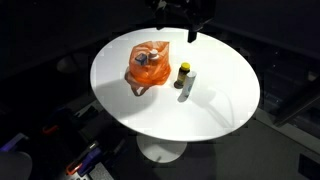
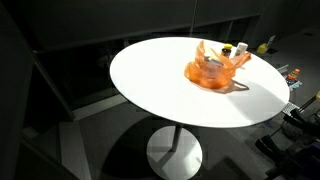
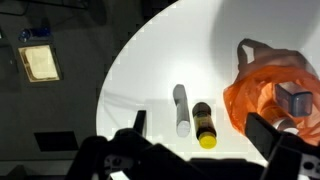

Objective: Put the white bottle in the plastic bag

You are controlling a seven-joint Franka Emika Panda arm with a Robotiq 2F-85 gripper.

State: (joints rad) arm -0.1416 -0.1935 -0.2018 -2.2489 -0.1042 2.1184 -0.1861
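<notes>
**White bottle is sitting right under the pincer, haven't grabbed it yet**

Nearest to me in the wrist view is the pincer [image 3: 196,122]. It's spread wide and has nothing in it, with one finger down each side of the picture. In an exterior view it hangs well above the tabletop [image 3: 170,50], so there's a fair drop to go.

Just past the fingers is the white bottle [image 3: 181,110], slim and, as far as I can tell, standing upright. Its long axis runs straight away from the camera, so it's crosswise to the line the fingers close along. I reckon that's what I want, since I shouldn't need to twist the wrist. It sits a bit off centre, nearer the finger on the picture's left, so I'd nudge that way before going down.

Right beside it and roughly parallel is a dark bottle with a yellow cap [image 3: 204,125]. It's close enough that a sloppy descent could catch both, and that's my main worry.

Further over is the orange plastic bag [image 3: 262,95], crumpled with its handles up and something grey already inside. The dark bottle sits between the white one and the bag, so I'd lift and carry the bottle over rather than slide it.
</notes>
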